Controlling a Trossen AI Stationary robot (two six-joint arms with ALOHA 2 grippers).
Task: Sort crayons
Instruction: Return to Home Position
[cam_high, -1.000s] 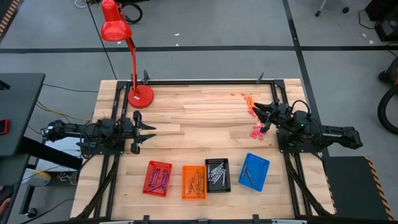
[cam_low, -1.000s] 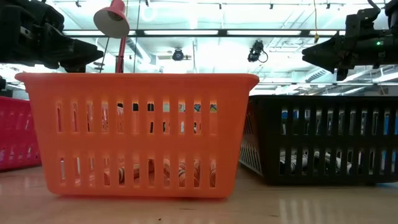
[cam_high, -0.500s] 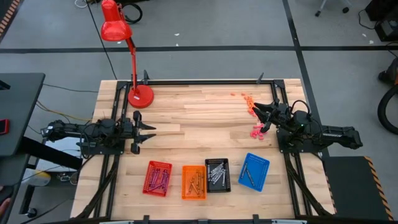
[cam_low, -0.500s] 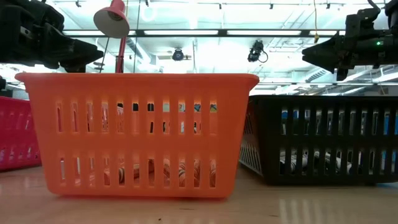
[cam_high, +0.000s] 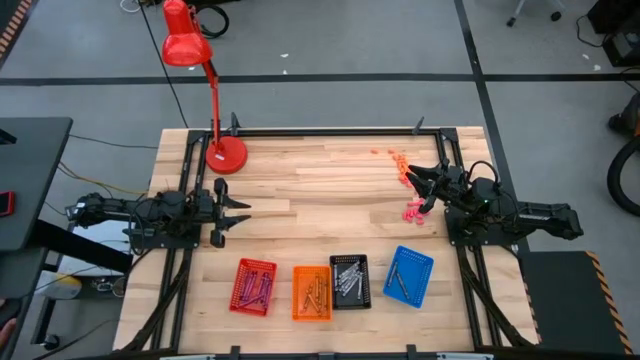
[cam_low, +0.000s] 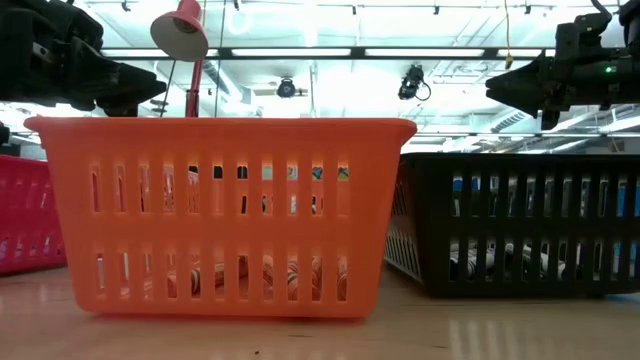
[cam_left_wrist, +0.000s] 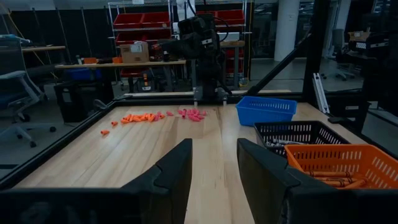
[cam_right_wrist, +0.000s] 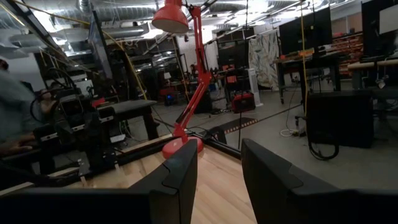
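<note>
Nothing has shifted: our left end effector (cam_high: 238, 212) and right end effector (cam_high: 418, 187) hover spread and empty (crayons (cam_high: 349, 277) lie binned); we should park both gently above the counter (cam_high: 320, 190).

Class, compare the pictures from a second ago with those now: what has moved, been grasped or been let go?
Nothing visibly changed. The left pincer and the right pincer stay open and empty at their sides, and the crayons lie in the trays as before.
</note>
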